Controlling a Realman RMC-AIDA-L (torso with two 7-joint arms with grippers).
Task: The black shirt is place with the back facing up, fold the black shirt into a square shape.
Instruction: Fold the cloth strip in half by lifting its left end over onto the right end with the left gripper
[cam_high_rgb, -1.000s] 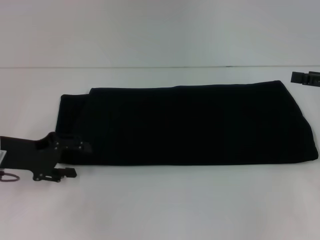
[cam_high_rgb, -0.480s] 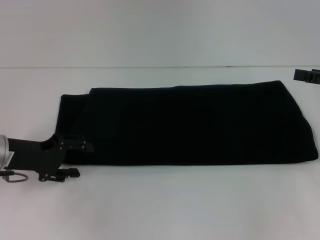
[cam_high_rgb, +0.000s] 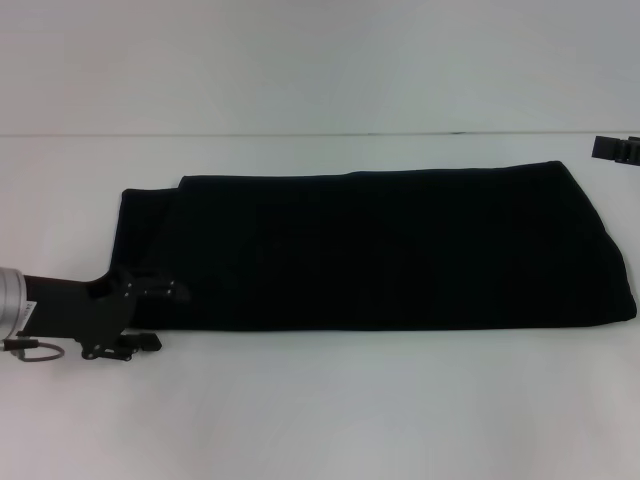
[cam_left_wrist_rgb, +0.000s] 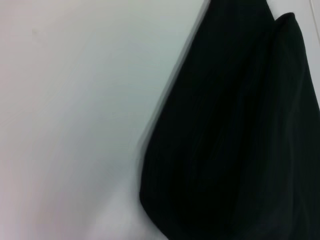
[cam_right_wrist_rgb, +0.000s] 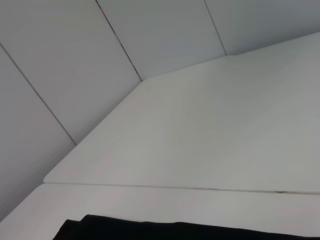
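The black shirt (cam_high_rgb: 380, 250) lies folded into a long flat band across the white table (cam_high_rgb: 350, 410), reaching from the left to the far right. My left gripper (cam_high_rgb: 168, 318) is at the band's near left corner. It is open, with one finger (cam_high_rgb: 155, 291) over the cloth and the other (cam_high_rgb: 135, 345) over bare table just off the near edge. The left wrist view shows that rounded corner of the shirt (cam_left_wrist_rgb: 240, 140) close up. Only the tip of my right gripper (cam_high_rgb: 618, 150) shows, at the far right edge beyond the shirt's far right corner. The shirt's edge (cam_right_wrist_rgb: 150, 231) crosses the right wrist view.
A seam (cam_high_rgb: 300, 134) runs across the back of the table, with more white surface beyond it. Bare table lies in front of the shirt and to its left. Grey wall panels (cam_right_wrist_rgb: 75, 60) rise behind the table.
My left gripper has slid a little to the right along the shirt's near left corner. My right gripper has drawn farther toward the right edge of the view.
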